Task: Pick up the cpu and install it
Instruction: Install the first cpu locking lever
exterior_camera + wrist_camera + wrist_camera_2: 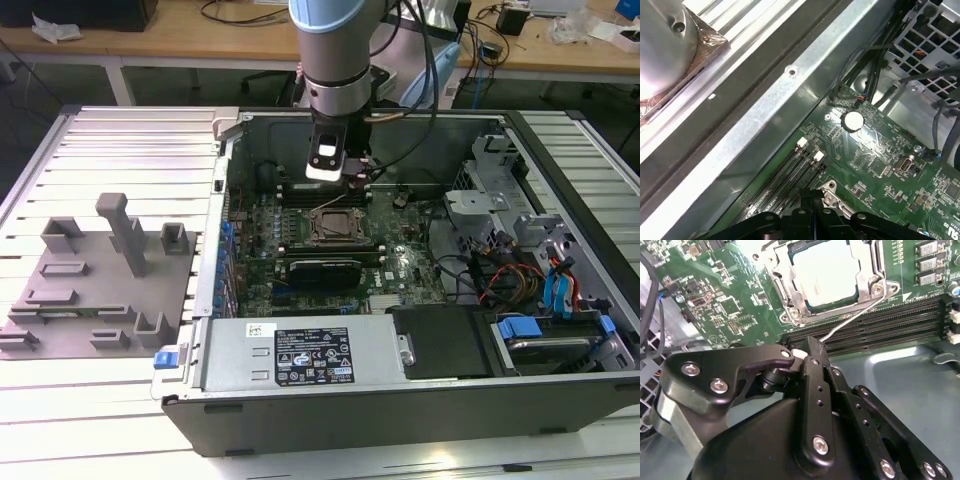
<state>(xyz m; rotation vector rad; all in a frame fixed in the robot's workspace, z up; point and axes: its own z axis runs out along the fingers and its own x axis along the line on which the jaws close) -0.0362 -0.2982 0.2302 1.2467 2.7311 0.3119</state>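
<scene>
The cpu (826,274), a flat square chip with a pale silver top, lies inside the metal-framed socket (784,292) on the green motherboard (735,310). In the exterior view the socket (328,225) sits mid-board in the open computer case. My gripper (347,182) hangs just behind the socket, above the memory slots (880,330). In both wrist views its black fingers (813,352) are pressed together with nothing between them, a short way off the cpu. A thin wire lever (855,315) slants out from the socket over the memory slots.
A grey plastic tray (90,275) with upright blocks lies on the slatted table at the exterior view's left. The power supply (300,355) fills the case's near side. Drive cages and cables (540,280) crowd the exterior view's right. The case wall (765,125) runs close behind the gripper.
</scene>
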